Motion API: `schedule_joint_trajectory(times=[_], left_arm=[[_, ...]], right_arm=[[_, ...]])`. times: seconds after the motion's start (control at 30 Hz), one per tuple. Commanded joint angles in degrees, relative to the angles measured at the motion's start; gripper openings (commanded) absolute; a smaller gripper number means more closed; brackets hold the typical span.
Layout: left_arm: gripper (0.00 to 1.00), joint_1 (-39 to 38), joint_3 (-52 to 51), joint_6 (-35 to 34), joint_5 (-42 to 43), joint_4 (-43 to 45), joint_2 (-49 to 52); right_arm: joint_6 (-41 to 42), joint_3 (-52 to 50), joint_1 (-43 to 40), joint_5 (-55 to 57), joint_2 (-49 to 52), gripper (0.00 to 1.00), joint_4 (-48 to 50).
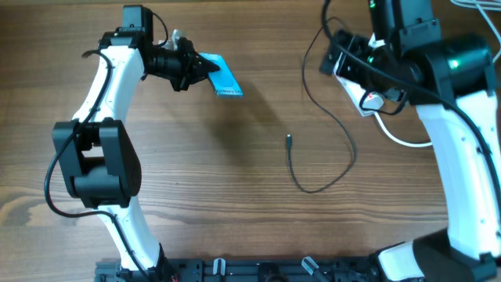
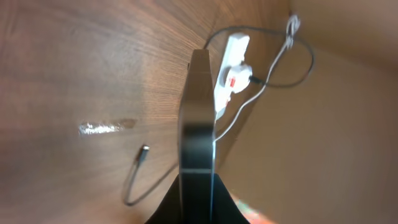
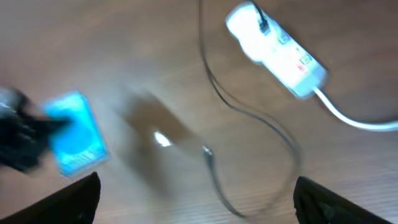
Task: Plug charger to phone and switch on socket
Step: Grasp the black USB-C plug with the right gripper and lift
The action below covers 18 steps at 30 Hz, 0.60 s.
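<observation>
My left gripper [image 1: 202, 69] is shut on the phone [image 1: 224, 78], holding it lifted above the table's back left, its cyan screen tilted. In the left wrist view the phone [image 2: 198, 124] shows edge-on between the fingers [image 2: 198, 205]. The charger cable [image 1: 333, 117] runs from the socket across the middle of the table, and its plug tip [image 1: 289, 141] lies free on the wood. The socket [image 1: 356, 88] is at the back right, mostly hidden under my right arm. It shows in the right wrist view [image 3: 277, 50]. My right gripper [image 3: 196, 199] is open and empty, high above the table.
The socket's thick white cable [image 1: 407, 141] trails off to the right. The plug tip also shows in the left wrist view [image 2: 143, 151] and the right wrist view [image 3: 207, 151]. The phone shows blurred at the left of the right wrist view [image 3: 74, 134].
</observation>
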Motion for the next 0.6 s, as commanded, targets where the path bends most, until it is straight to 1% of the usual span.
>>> schedule_joint_trajectory(times=[0.0,0.03,0.07,0.1,0.13,0.17,0.2,0.23,0.27,0.3,0.33,0.37,0.4,0.43,0.5,0.53,0.57], left_arm=[[0.04,-0.9,0.4,11.9,4.4,0.2,-7.4],[0.04,-1.0,0.4,11.8,1.6,0.0,-10.5],[0.04,-1.0,0.4,11.8,-3.4,-1.2,-13.5],[0.04,-1.0,0.4,11.8,-9.6,-3.1,-16.5],[0.04,-1.0,0.4,11.3,-17.6,-5.4,-20.0],[0.04,-1.0,0.4,11.4,-22.5,-7.0,-22.3],[0.04,-1.0,0.4,10.4,-30.8,-9.4,-24.7],[0.04,-0.9,0.4,5.0,-41.9,-12.4,-25.5],[0.04,-0.6,0.4,2.3,-47.4,-14.3,-25.6],[0.04,-0.2,0.3,1.6,-50.5,-16.1,-25.2],[0.04,0.2,0.3,1.7,-50.9,-17.7,-24.6],[0.04,0.4,0.3,1.6,-50.8,-18.7,-24.0],[0.04,0.4,0.3,1.7,-50.8,-19.1,-23.7],[0.04,0.4,0.3,1.6,-50.1,-19.1,-23.4],[0.04,0.3,0.3,1.6,-48.2,-18.7,-23.4],[0.04,0.3,0.3,1.6,-47.6,-18.6,-23.4],[0.04,0.3,0.3,1.6,-47.2,-18.5,-23.4]], right_arm=[[-6.9,-0.2,-0.1,-0.9,5.1,1.0,-3.3],[-6.9,-0.2,-0.1,-0.9,6.4,1.0,-3.5],[-7.0,-0.2,-0.1,-0.9,7.7,1.0,-3.5],[-8.2,-0.2,-0.1,-1.0,9.2,0.99,-3.7],[-11.8,-0.2,0.0,-2.2,10.6,1.0,-4.6],[-14.2,-0.2,0.0,-4.0,11.6,1.0,-5.0],[-15.9,-0.2,0.0,-7.1,13.3,1.0,-5.8],[-18.2,-0.2,0.0,-10.4,14.4,1.0,-6.4],[-19.8,-0.2,0.0,-12.4,15.0,1.0,-6.5],[-21.7,-0.8,0.1,-14.6,15.6,1.0,-6.3],[-21.9,-2.0,0.3,-14.6,15.9,1.0,-6.1],[-21.8,-4.7,0.5,-14.5,15.9,0.92,-5.5],[-20.6,-6.8,0.7,-14.5,15.9,0.89,-4.9],[-19.3,-10.6,1.5,-14.5,15.9,0.89,-3.2],[-16.9,-17.1,3.5,-14.5,15.9,0.83,1.0],[-14.8,-20.9,4.7,-14.4,15.9,0.79,4.4],[-12.5,-25.7,6.6,-13.6,15.9,0.69,9.4]])
